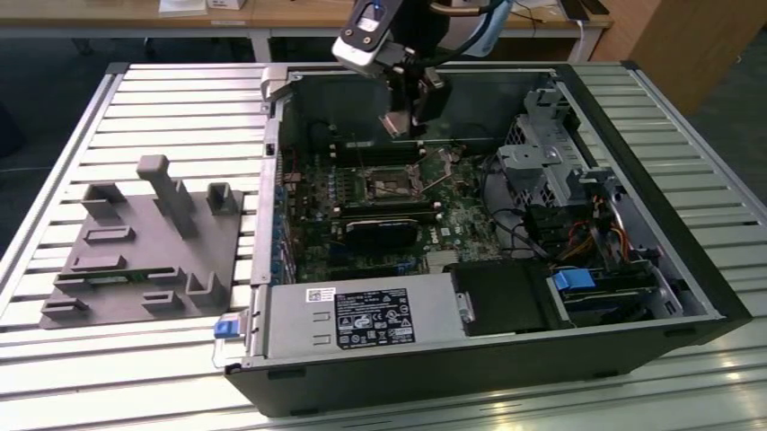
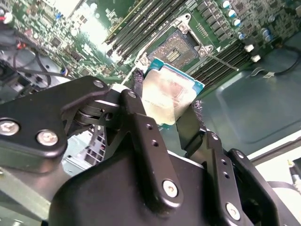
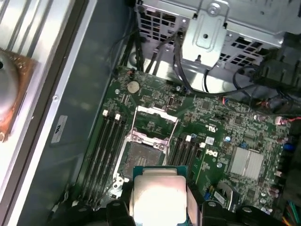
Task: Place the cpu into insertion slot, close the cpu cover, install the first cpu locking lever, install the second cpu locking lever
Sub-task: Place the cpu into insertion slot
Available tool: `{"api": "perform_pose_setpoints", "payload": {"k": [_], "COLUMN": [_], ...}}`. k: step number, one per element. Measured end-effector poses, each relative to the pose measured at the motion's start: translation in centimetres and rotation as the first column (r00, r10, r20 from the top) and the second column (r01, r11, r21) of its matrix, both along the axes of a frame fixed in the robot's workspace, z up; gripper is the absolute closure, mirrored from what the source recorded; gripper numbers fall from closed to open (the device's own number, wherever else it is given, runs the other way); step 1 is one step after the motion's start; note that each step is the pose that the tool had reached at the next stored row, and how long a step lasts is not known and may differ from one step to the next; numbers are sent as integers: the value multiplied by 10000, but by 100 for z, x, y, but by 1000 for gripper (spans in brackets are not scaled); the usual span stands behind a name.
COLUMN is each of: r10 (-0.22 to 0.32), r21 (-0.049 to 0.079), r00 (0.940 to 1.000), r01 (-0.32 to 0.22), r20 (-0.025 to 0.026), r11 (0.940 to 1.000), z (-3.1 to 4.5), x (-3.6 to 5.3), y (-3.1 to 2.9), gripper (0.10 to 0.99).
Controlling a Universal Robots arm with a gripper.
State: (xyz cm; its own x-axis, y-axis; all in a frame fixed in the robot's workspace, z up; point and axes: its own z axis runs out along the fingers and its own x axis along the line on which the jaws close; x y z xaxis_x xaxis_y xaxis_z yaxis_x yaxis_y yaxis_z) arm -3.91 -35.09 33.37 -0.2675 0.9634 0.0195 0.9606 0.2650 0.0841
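Note:
My gripper [image 1: 408,121] hangs above the motherboard inside the open computer case [image 1: 480,368], shut on the cpu [image 1: 401,127]. In both wrist views the cpu [image 2: 169,92] [image 3: 157,193] shows its silver-beige face, pinched at its edges between the black fingers [image 2: 141,117]. The insertion slot [image 3: 141,161] [image 2: 181,46] [image 1: 390,186] lies bare below it, dark centre exposed. The cpu cover [image 3: 155,123] is swung open, a thin metal frame standing off the slot's right side in the exterior view. The cpu is in the air, apart from the slot.
Long black memory slots [image 3: 106,146] flank the insertion slot. A black heatsink block [image 1: 383,235] sits just in front of it, a metal drive cage [image 1: 540,162] and cables to the exterior view's right. A grey fixture [image 1: 144,242] stands on the slatted table outside the case.

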Motion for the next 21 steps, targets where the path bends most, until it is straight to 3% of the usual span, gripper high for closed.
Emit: {"api": "perform_pose_setpoints", "payload": {"k": [7, 16, 21], "r10": [-1021, -2117, -2328], "r21": [0, -1, -37], "r00": [9948, 9773, 9724], "r01": [1021, 2117, 2328], "r20": [0, -12, -162], "r11": [9948, 9773, 9725], "z": [-30, -69, -115], "x": [0, 0, -1], "y": [1, 7, 10], "gripper": [553, 553, 553]}}
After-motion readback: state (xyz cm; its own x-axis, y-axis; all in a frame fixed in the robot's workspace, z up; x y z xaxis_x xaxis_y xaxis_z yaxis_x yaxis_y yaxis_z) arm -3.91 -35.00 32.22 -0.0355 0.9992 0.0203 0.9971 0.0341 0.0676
